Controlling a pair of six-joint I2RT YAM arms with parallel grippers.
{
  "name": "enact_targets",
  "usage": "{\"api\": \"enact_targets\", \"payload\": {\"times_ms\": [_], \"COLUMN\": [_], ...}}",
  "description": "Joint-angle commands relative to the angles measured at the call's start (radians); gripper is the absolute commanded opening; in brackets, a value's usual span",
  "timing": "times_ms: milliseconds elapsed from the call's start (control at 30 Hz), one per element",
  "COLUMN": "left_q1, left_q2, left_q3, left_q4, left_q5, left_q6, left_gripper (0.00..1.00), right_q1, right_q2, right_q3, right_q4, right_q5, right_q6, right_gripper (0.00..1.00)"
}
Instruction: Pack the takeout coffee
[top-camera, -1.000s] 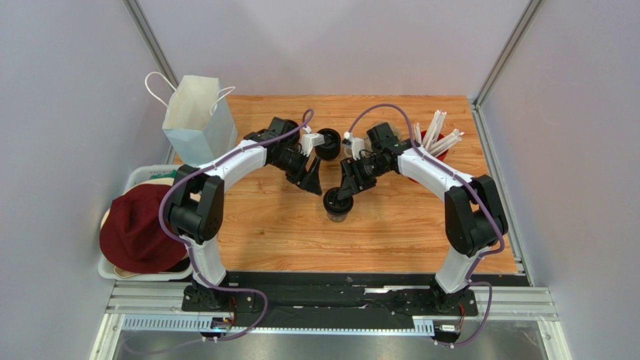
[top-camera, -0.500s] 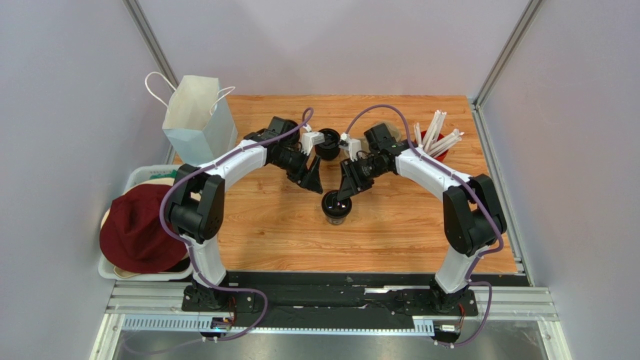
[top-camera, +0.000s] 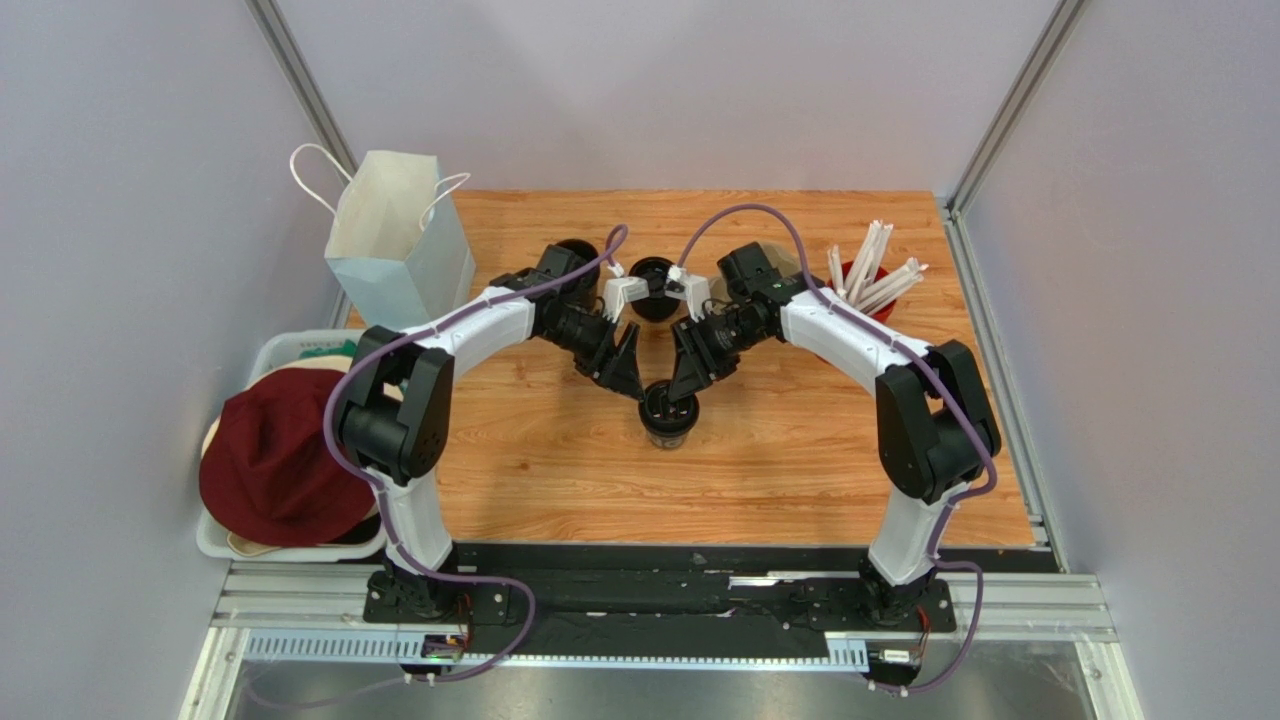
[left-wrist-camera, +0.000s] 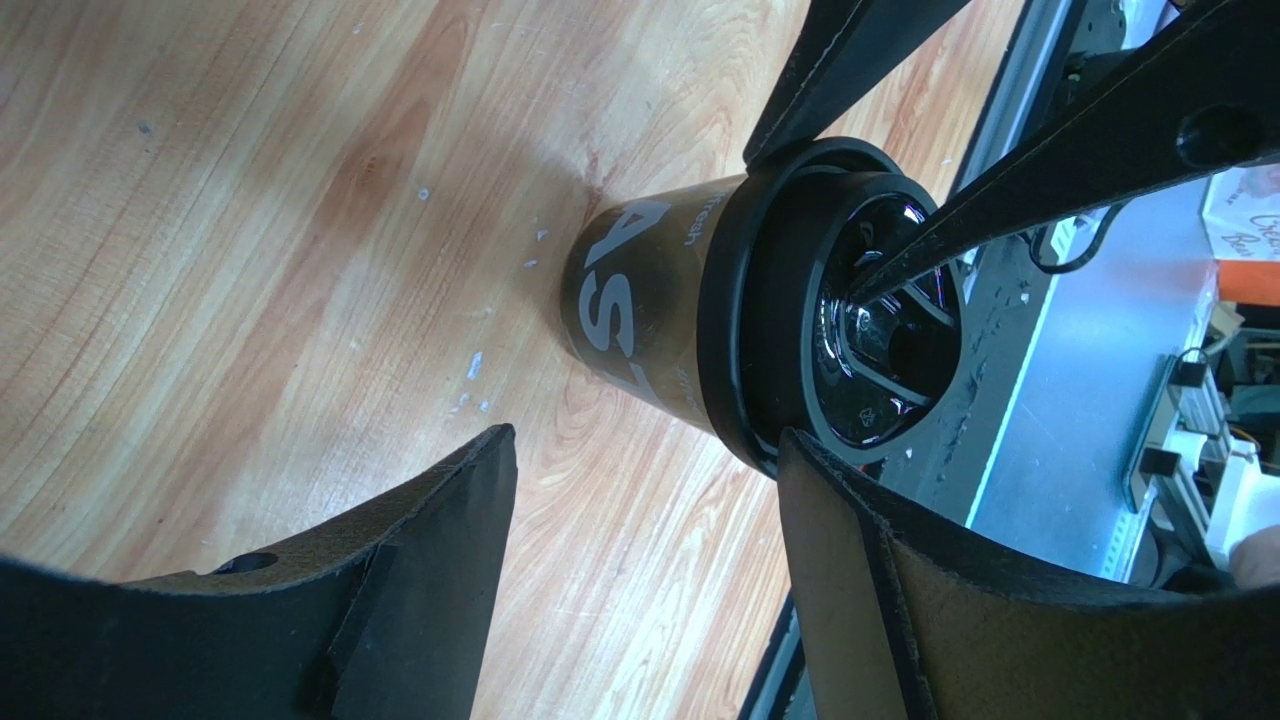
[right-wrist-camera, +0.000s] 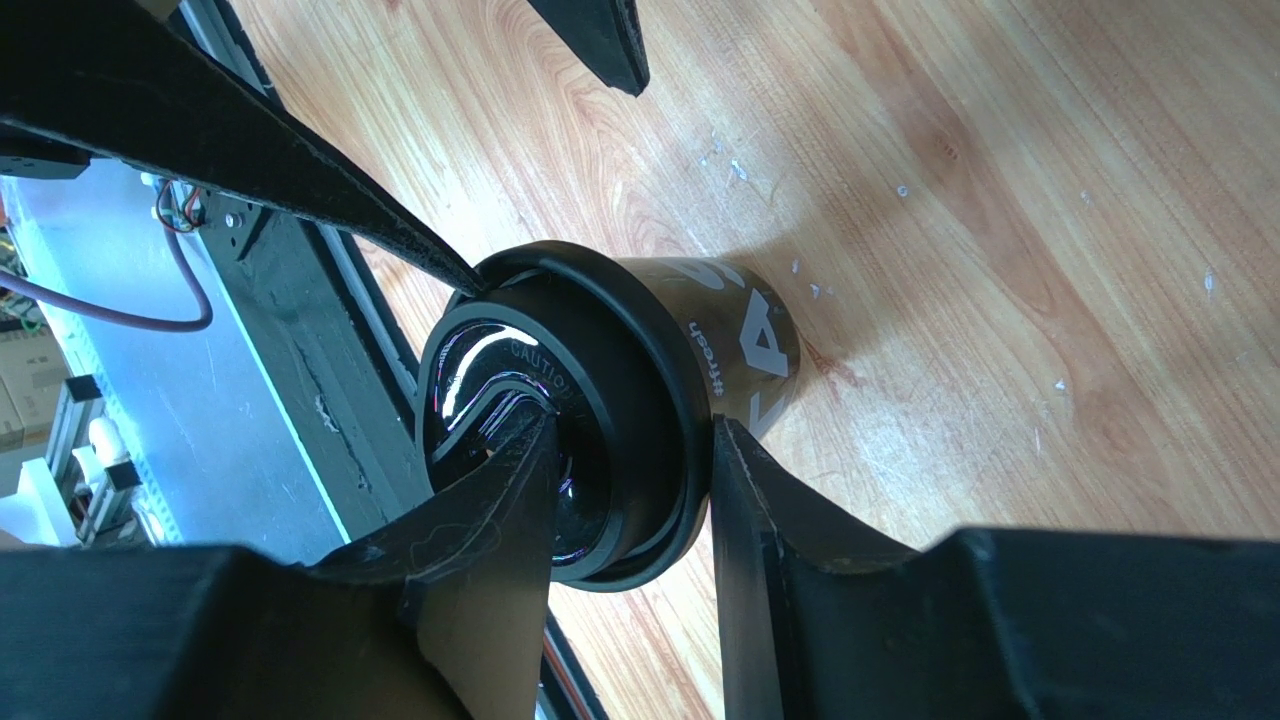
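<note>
Fitting the lid looks like the step in hand. The coffee (top-camera: 670, 410) stands mid-worktop (top-camera: 781, 450) with its lid (right-wrist-camera: 556, 435) on. The right hand (right-wrist-camera: 619, 438) nips the lid's rim, one finger in the top recess and one outside the skirt. The left hand (left-wrist-camera: 646, 440) gapes wide just beside the cup, holding nothing. Next, I judge, the lid needs firm seating, then a lift to the bag (top-camera: 394, 225), far left of the coffee (its inside is hidden). A second cup (top-camera: 655, 285) behind the coffee stands open.
</note>
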Motion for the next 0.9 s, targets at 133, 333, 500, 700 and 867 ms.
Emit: {"api": "enact_targets", "payload": {"times_ms": [133,333,500,700,867], "left_q1": [-0.029,-0.037,-0.039,-0.043,-0.066], "left_q2": [0.026,0.047,0.084,0.133,0.164], "left_q3": [0.003,-0.013,-0.024,-0.007,0.025], "left_q4": [0.017,0.022,0.013,-0.023,-0.068], "left_q5": [-0.013,-0.101,-0.174,-0.21,-0.263], "left_q6": [0.043,0.04,0.045,0.041,0.054], "left_gripper": [0.7,0.66,0.6,0.56,0.54], "right_q1": [0.017,0.025,0.035,0.043,0.046], "right_q2": [0.032,0.029,0.03,0.036,0.036], "right_q3": [-0.004,-0.013,-0.018,-0.023,-0.026], "right_q4": [-0.006,-0.004,-0.003,-0.001,-0.004], "right_q5": [0.087,0.106,0.129,0.149,0.162], "right_q6": [-0.068,-0.085,-0.096,-0.105,-0.108], "right_gripper": [0.35,0.35,0.35,0.34,0.34]}}
